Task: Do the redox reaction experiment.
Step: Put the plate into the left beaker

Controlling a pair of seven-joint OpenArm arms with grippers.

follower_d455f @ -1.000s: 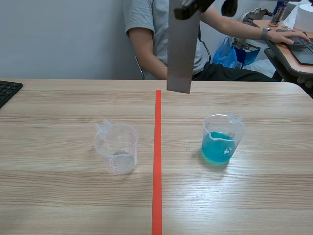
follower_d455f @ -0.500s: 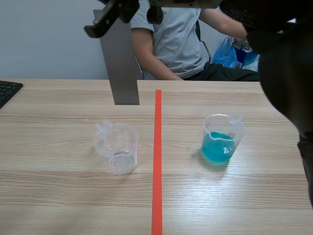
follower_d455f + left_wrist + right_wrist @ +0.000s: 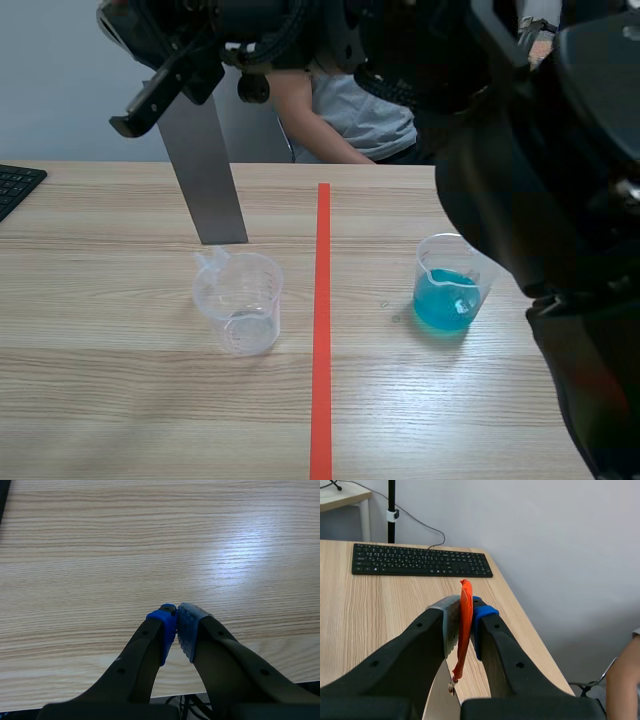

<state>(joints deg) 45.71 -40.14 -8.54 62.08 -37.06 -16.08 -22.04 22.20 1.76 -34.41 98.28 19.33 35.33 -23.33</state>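
scene view: at the table's 9 o'clock edge lies the corner of a black keyboard [image 3: 15, 185]. the right arm [image 3: 560, 200] fills the 3 o'clock side and stretches high across the top, with the right gripper [image 3: 165, 95] up at 11 o'clock, its fingers clamped on the top of a grey metal strip [image 3: 208, 185]. the strip hangs nearly upright, its top leaning a little toward 11 o'clock. its lower end is just at 12 o'clock of the spout of an empty measuring cup [image 3: 240, 300]; whether the two touch i cannot tell. that clear cup stands on the wooden table [image 3: 120, 400] at 9 o'clock of the orange-red tape line [image 3: 321, 330]. at 3 o'clock of the line, well apart from the empty one, stands a clear blue-liquid measuring cup [image 3: 448, 298], its far rim partly hidden by the right arm. a person in a grey shirt [image 3: 370, 115] sits at 12 o'clock behind the table.

left wrist view: the left gripper [image 3: 176, 627] hangs over bare wood, its fingers pressed together with nothing between the blue pads.

right wrist view: the right gripper's pads pinch an orange-red tab [image 3: 464, 630], and the strip's grey face shows just under the fingers. the keyboard lies ahead at the gripper's 11 o'clock.
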